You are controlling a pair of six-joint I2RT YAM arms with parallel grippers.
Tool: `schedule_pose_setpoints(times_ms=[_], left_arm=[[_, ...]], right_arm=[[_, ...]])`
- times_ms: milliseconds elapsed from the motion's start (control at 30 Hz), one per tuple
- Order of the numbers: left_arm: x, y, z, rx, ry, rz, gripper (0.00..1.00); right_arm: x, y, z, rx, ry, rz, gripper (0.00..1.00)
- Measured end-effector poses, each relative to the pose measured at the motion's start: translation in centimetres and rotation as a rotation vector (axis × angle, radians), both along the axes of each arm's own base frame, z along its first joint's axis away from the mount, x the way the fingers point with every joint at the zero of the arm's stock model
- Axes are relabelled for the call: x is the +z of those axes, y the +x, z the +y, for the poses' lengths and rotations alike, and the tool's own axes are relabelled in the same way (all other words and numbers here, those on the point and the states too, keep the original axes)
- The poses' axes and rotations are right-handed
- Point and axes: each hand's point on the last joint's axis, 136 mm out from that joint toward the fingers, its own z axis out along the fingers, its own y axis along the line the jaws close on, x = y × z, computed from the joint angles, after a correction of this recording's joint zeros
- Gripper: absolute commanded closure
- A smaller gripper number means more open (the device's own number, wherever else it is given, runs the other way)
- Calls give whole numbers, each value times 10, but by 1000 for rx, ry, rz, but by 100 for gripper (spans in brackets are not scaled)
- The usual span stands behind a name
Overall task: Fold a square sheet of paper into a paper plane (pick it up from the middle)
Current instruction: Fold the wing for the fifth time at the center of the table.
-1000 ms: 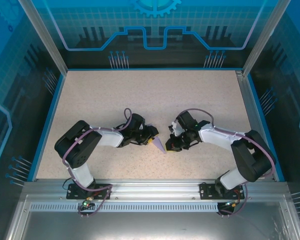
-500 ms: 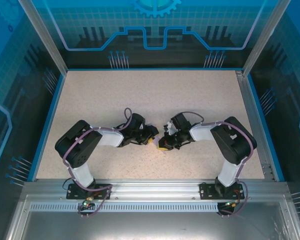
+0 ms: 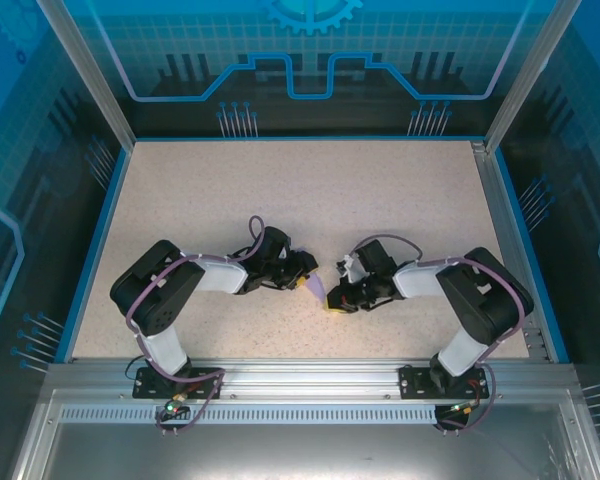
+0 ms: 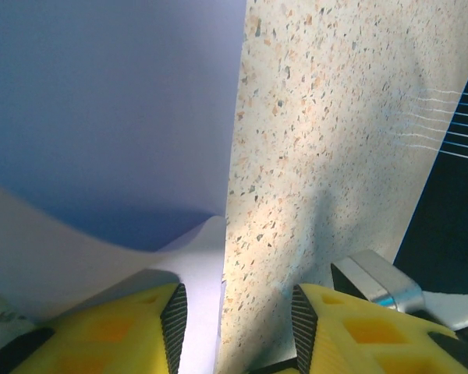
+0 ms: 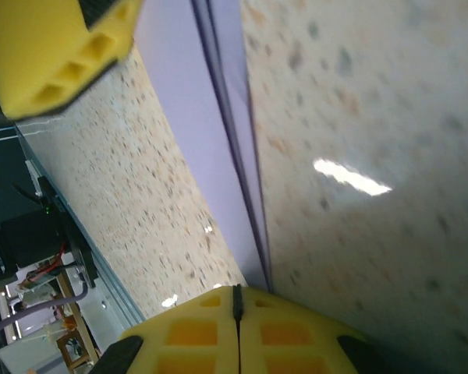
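Observation:
The square sheet of paper lies on the table as a slim, pointed lavender paper plane [image 3: 314,289] between the two grippers. My left gripper [image 3: 303,279] is at its wide end, jaws open. In the left wrist view one yellow finger [image 4: 125,331] rests over the lavender paper [image 4: 109,117], and the other finger [image 4: 359,331] is over bare table. My right gripper [image 3: 335,303] is at the narrow tip, its yellow fingers [image 5: 195,335] shut tight. The creased paper [image 5: 195,132] runs down to those fingertips. I cannot tell whether the tip is pinched or only touched.
The speckled tabletop [image 3: 310,190] stretches far behind both arms, bounded by a blue rim [image 3: 95,240] and glass walls. A metal rail [image 3: 300,375] runs along the near edge by the arm bases. The left gripper's yellow finger [image 5: 51,58] sits close above the right one.
The right arm folded its elbow inward and its gripper lowered toward the paper tip. The left arm and the paper stayed put.

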Motion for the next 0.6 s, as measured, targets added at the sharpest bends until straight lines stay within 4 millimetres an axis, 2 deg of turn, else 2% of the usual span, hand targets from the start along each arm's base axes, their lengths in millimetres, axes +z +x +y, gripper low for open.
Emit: schedule_pose_setpoints(times_ms=[167,267,367,500,600], left_arm=[[0,0,-1,-2,-3,-1,55],[0,1,-1,-1,-3,-2,55],[1,2,-1,-1,-3,-2,55],[0,2,-1,-1,-4,-2,55],[0,2,-1,-1,-3,-1,55]], right_arm=[[3,-12,-13,-6,-29,39,94],[13,-12,-12,-15,-19,31,95],[32,1,-4,-27,16,-14,95],[60,29,15,-43,75,-84,94],[64,43,27,-58,98,-96,94]])
